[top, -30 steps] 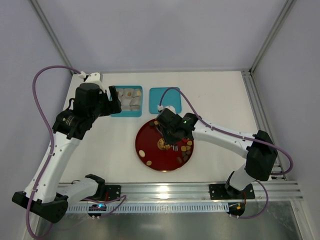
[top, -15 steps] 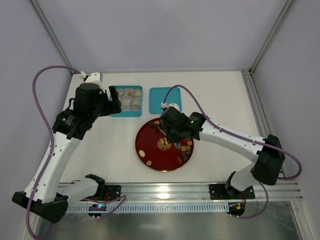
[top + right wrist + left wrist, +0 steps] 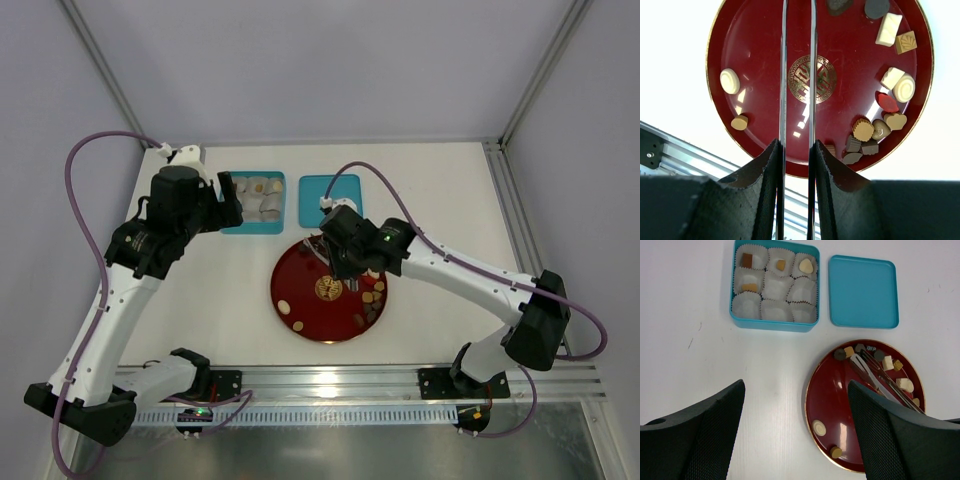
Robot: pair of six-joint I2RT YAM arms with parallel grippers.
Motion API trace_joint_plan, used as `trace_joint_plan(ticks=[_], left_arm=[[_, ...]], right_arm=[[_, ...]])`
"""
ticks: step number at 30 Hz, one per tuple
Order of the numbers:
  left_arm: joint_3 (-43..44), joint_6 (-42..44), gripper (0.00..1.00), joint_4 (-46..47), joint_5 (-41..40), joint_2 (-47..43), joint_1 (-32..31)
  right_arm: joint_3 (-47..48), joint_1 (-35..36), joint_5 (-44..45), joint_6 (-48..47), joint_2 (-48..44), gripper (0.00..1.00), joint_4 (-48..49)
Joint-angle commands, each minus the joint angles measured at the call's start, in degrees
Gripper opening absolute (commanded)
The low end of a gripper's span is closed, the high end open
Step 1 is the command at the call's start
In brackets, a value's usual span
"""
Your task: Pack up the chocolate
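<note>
Loose chocolate [image 3: 875,135] of brown, tan and cream lies on the red plate [image 3: 760,60], mostly along its right rim. My right gripper [image 3: 796,145] is shut on metal tongs [image 3: 784,75], whose two blades run over the gold emblem and out of the top of the wrist view. From the left wrist, the tongs [image 3: 870,375] end near the dark pieces at the plate's far edge. My left gripper [image 3: 796,385] hangs open and empty over bare table left of the plate [image 3: 840,405]. The teal box [image 3: 772,325] holds paper cups, several with chocolate [image 3: 806,265] in them.
The teal lid [image 3: 863,291] lies flat to the right of the box, just beyond the plate. In the top view the right arm [image 3: 450,270] reaches across the plate [image 3: 300,290] from the right. An aluminium rail [image 3: 330,380] runs along the near edge.
The right gripper with the tongs has risen a little, still over the same part of the plate. The left arm has stayed where it was.
</note>
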Motion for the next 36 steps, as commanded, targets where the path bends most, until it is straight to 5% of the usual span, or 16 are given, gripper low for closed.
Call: trace_joint_plan(ticks=[1,21,36], left_arm=[[1.44,-0.18,0.82,1.57,-0.52,-0.81,0.14],[6.18,1.58,0.82,-1.06,-1.22,0.25,0.14],[6.54,2.1,0.82,-1.94,-1.66,-0.1,0.14]], right_arm=[[4.78,-0.71,-0.04,-1.21,-1.19,0.28,1.49],[33.6,-4.84,-3.81,-13.34,24.21,0.29,11.41],[37.83,-4.84,-6.63,-14.84,36.34,0.28,20.22]])
